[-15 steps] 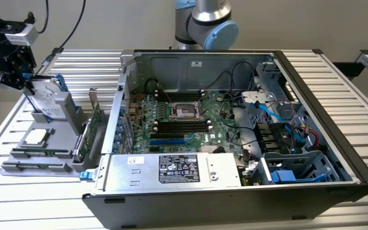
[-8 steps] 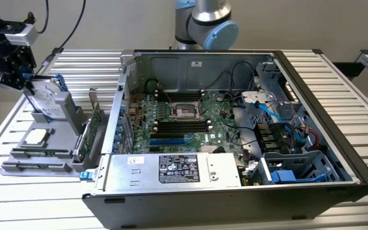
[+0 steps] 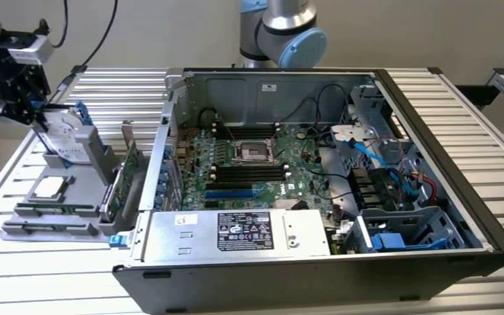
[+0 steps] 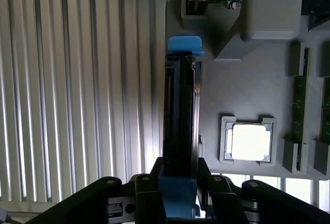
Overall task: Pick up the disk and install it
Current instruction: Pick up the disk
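Exterior high, wrist close over disk [image 4: 180,105]

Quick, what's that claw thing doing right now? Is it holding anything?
Gripper: closed on the disk, which stands on edge between its fingers.

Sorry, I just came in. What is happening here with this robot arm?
The arm's pincer is closed on the disk, a silver drive in a blue carrier, with one finger on each side. The disk stands on edge at the gray parts holder, beside the open computer case. It is not yet installed.
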Motion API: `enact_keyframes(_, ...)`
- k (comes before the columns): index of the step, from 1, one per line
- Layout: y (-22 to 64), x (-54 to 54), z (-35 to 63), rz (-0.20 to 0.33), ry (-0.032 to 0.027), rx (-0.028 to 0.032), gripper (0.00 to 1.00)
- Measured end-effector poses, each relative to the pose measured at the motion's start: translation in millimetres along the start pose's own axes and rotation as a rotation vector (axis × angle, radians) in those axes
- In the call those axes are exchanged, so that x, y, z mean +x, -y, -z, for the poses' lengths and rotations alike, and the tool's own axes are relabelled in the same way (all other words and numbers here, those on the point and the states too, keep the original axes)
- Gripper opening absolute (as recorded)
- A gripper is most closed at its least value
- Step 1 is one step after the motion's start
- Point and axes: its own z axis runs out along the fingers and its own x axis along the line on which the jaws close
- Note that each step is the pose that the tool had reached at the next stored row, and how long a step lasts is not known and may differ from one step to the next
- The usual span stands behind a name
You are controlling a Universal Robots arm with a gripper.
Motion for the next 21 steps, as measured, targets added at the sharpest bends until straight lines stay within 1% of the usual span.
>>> enact_keyframes(2,0.0,-0.1,-0.2,0.000,0.0018,0.0000,0.34)
enact_keyframes(16,0.0,0.0,-0.3,-0.004,0.0017,-0.0005,0.34)
enact_keyframes(21,0.0,0.1,-0.4,-0.013,0.0044,-0.0010,0.34)
